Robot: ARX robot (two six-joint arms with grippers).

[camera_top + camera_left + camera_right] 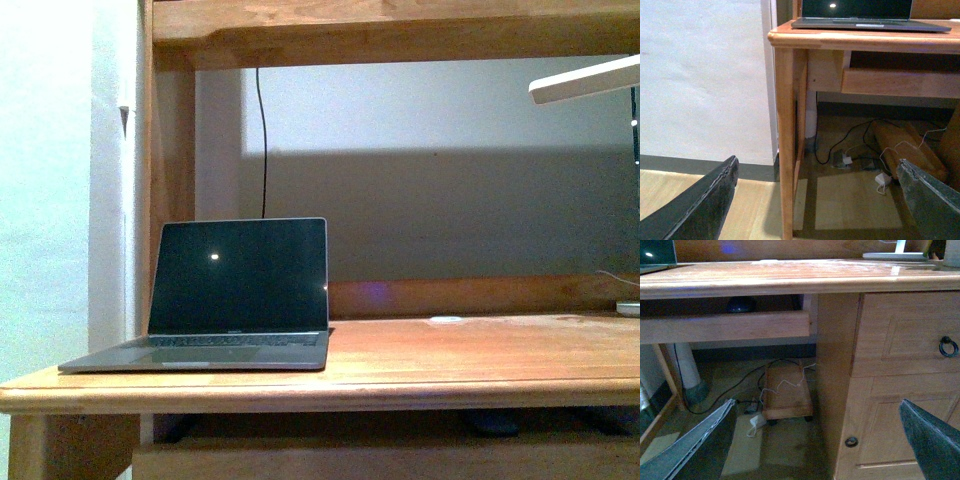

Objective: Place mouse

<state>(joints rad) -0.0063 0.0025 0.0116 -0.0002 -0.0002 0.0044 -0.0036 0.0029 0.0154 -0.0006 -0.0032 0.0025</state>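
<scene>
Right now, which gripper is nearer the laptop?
Left. The left gripper is low, in front of the desk leg below the laptop. The right gripper is low too, facing the drawer cabinet at the desk's other end.

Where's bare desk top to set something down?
Free: the wooden desk top between the open grey laptop and the white lamp base at the far right. Only a small flat white object lies there, toward the back. Crowded: the left end, filled by the laptop.
</scene>
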